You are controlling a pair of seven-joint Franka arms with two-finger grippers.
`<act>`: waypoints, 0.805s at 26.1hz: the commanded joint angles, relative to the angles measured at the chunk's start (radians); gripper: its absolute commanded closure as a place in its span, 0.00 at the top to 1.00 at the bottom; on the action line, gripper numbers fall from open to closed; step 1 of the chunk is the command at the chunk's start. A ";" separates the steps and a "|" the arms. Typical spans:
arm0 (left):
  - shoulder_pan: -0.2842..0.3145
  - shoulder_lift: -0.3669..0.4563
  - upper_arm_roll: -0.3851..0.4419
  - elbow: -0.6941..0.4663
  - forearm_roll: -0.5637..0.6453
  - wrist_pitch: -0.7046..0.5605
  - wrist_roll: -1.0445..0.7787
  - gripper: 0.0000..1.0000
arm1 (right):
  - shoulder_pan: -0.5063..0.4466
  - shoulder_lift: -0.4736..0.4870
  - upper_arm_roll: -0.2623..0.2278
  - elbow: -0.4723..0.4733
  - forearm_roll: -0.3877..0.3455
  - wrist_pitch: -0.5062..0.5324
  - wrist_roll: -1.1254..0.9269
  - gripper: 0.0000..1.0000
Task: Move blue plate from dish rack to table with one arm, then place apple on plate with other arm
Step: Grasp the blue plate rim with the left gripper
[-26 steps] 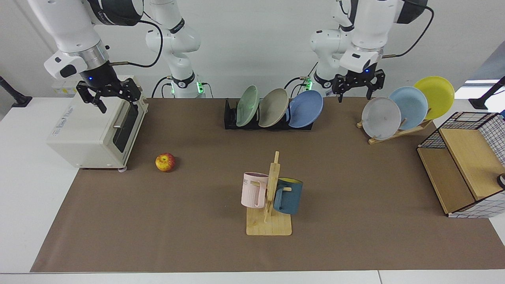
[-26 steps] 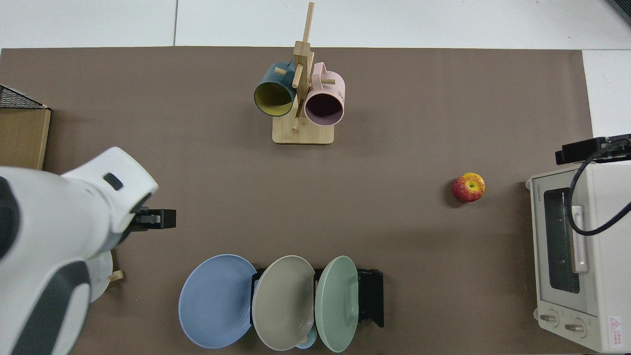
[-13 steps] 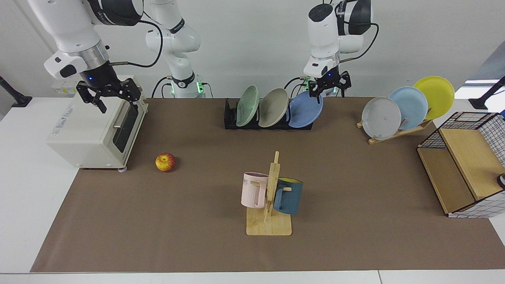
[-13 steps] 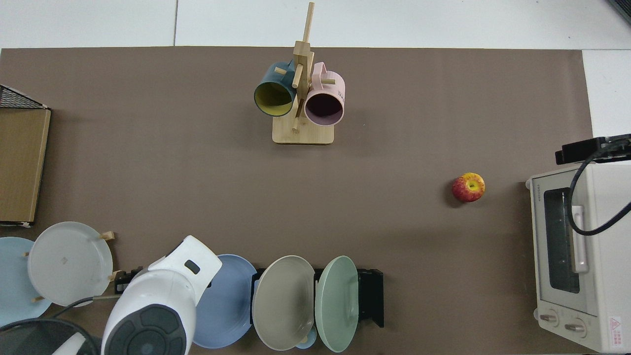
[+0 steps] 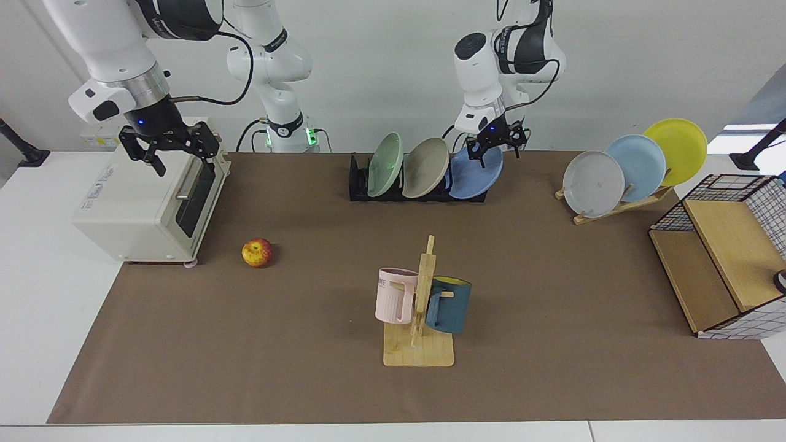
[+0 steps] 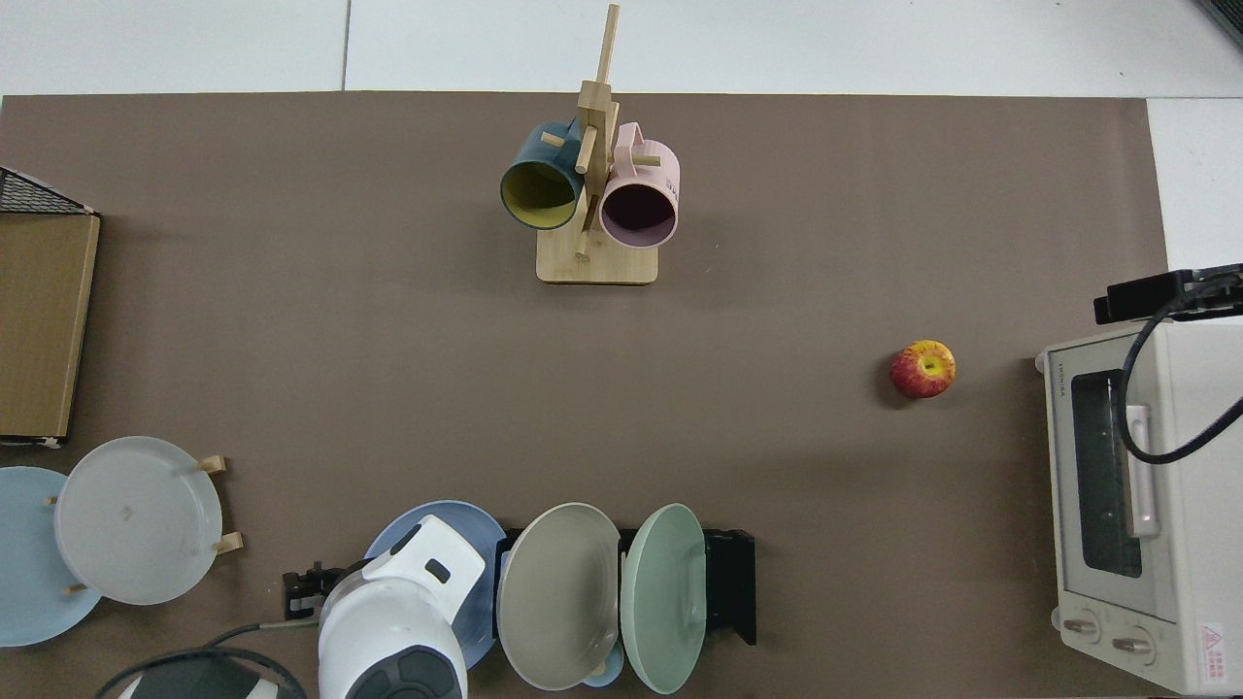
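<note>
Blue plate (image 5: 476,175) leans in my dish rack (image 5: 417,184); left gripper (image 5: 494,145), fingers apart, straddles its top rim, arm bent downward. Right gripper (image 5: 178,150) waits spread above the toaster oven (image 5: 144,205).

Sitting in view: six plates, three in the dish rack (image 5: 358,178) and three on a wooden stand (image 5: 620,205). Also showing: two mugs, one apple (image 5: 257,252), one toaster oven (image 5: 147,199), two arms.

The facing camera looks across the table (image 5: 552,380) toward both arm bases from moderately far. The top camera looks straight down. Both share the brown-matted table.
</note>
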 commanded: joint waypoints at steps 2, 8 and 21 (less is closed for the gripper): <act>-0.008 -0.004 -0.004 -0.036 0.010 0.023 0.018 0.83 | -0.002 0.007 0.003 0.017 -0.002 -0.016 0.025 1.00; -0.005 0.002 -0.004 -0.039 0.004 0.007 0.076 0.34 | -0.002 0.007 0.004 0.017 -0.002 -0.016 0.025 1.00; 0.000 0.006 -0.024 0.042 0.041 -0.079 0.071 0.00 | -0.014 0.007 0.001 0.016 -0.012 -0.016 0.027 1.00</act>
